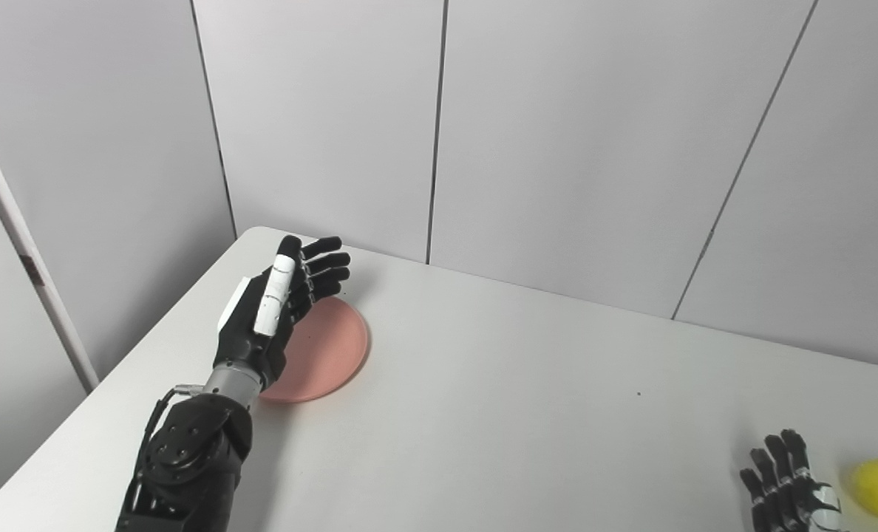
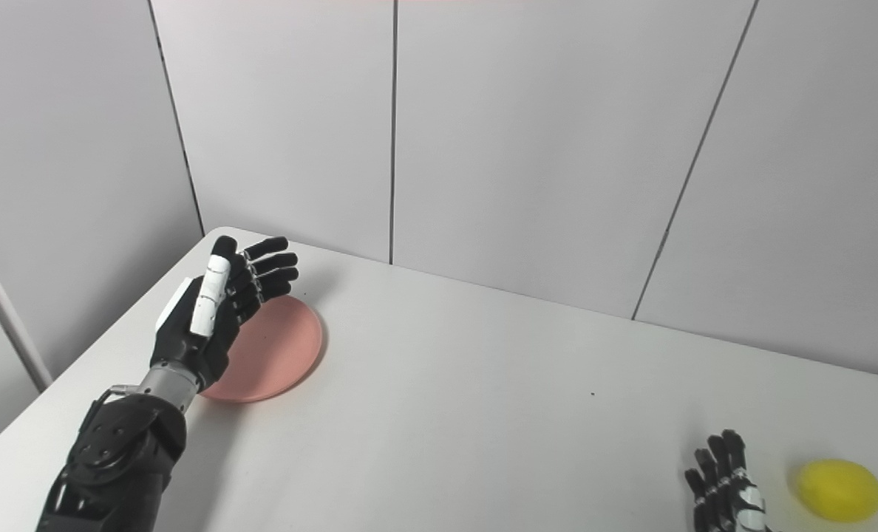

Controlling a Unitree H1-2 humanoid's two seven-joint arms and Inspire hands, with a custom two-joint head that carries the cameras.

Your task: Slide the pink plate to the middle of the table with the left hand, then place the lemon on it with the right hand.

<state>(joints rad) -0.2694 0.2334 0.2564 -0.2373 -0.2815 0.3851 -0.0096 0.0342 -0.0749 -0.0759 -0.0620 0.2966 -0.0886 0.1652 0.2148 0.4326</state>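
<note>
From the left eye view, the left hand (image 1: 273, 310) stands edge-on over the far-left part of the flat round pink plate (image 1: 328, 351), its fingers (image 1: 324, 266) apart, lightly curled and holding nothing. The plate lies flat toward the far left corner of the smooth white table (image 1: 520, 414), well apart from the middle. Whether the palm touches the plate's rim I cannot tell. So the first step, the slide, looks to be in hand and not yet done.

From the right eye view, the small oval yellow lemon (image 2: 839, 490) sits at the table's near right, just beside the right hand (image 2: 727, 484), which holds nothing, fingers spread and pointing up. I'd say the next move calls for the left hand to settle against the plate's left edge and push it rightward toward the centre; the lemon waits until then.
</note>
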